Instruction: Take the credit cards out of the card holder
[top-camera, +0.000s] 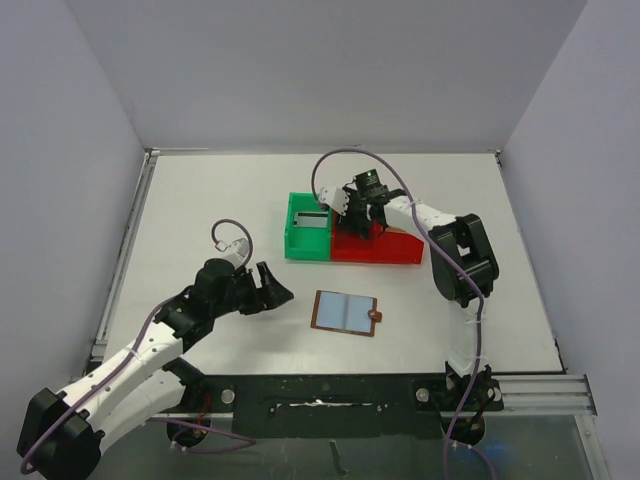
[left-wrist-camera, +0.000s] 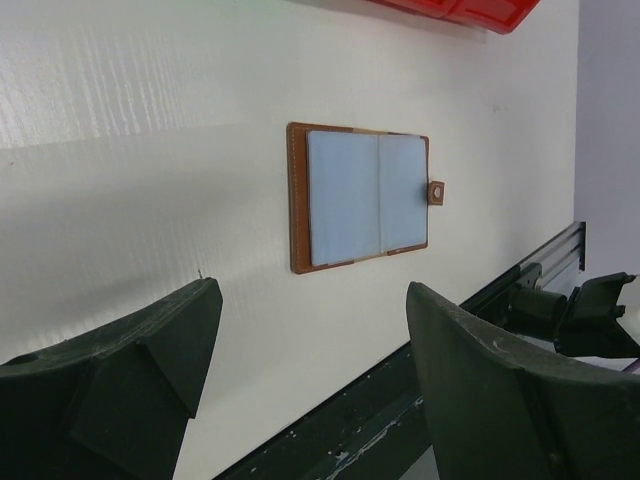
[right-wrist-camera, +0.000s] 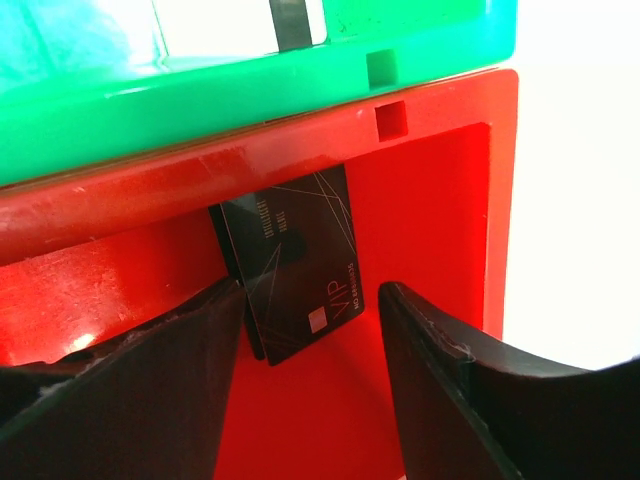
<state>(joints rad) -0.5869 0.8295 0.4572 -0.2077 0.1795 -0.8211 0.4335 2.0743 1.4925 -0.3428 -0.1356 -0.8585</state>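
Credit card (right-wrist-camera: 300, 265): fine print too small for us to read; left edge partly behind right gripper (right-wrist-camera: 312, 300) finger.

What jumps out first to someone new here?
The red bin joined to a green bin mid-table stands out, the right gripper open by a black credit card leaning inside the red one. Nearer the arms, the brown card holder lies open, pale blue pockets up, left gripper open beside it.

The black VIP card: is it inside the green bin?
No, the black VIP card lies inside the red bin, near the green bin.
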